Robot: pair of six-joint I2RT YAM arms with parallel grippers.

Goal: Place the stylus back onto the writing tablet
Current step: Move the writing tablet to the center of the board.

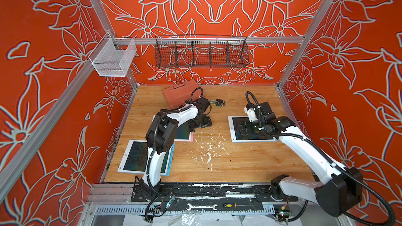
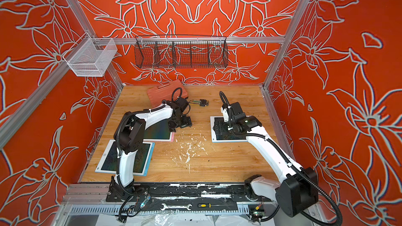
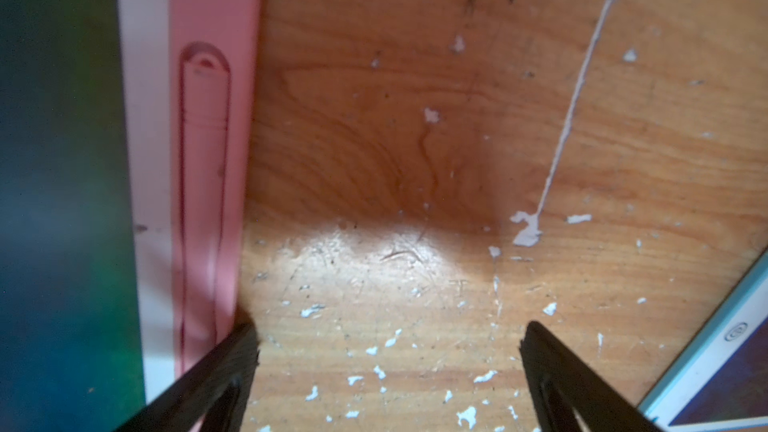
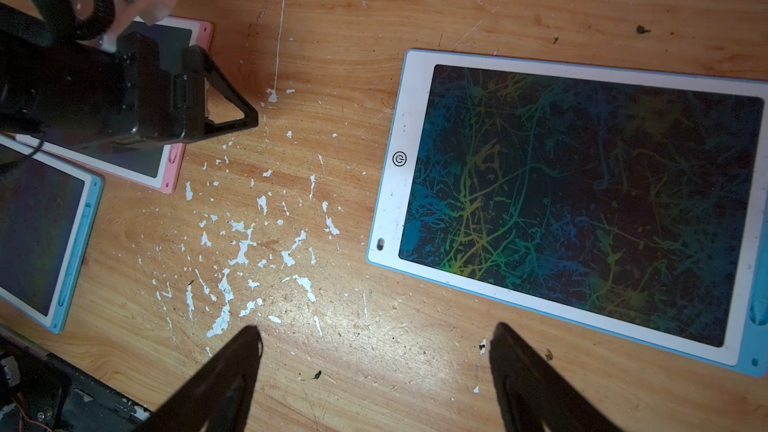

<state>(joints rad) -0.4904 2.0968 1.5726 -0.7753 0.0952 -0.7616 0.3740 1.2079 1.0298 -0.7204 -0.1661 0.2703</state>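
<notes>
L gripper [image 3: 390, 328] spread wide, nothing in it. I read it hanging low at the short edge of the pink tablet [image 3: 143, 160]: one finger [image 3: 232, 359] overlaps the tablet's pink rail, the other is over the bare wood table [image 3: 374, 139]. Stylus [image 3: 203, 184], pink too, lies flat & lengthwise in the slot of that rail. Its rounded end is visible, opp. end hid behind the finger; can't tell if finger touches it. R gripper [image 4: 376, 328] also spread, empty, over wood just beside a blue tablet [image 4: 388, 209] w/ green-blue scribbles on screen. That one sits well apart from the pink tablet, white paint flecks [image 4: 245, 243] between them. 2nd blue tablet [image 1: 125, 161] lies just beside the pink tablet on the arm-base side, partly under L arm. Beyond the pink tablet toward back wall I see an orange case [image 1: 178, 93], small tool bundle [image 1: 218, 102] near it. In both top views L arm covers most of the pink tablet.
</notes>
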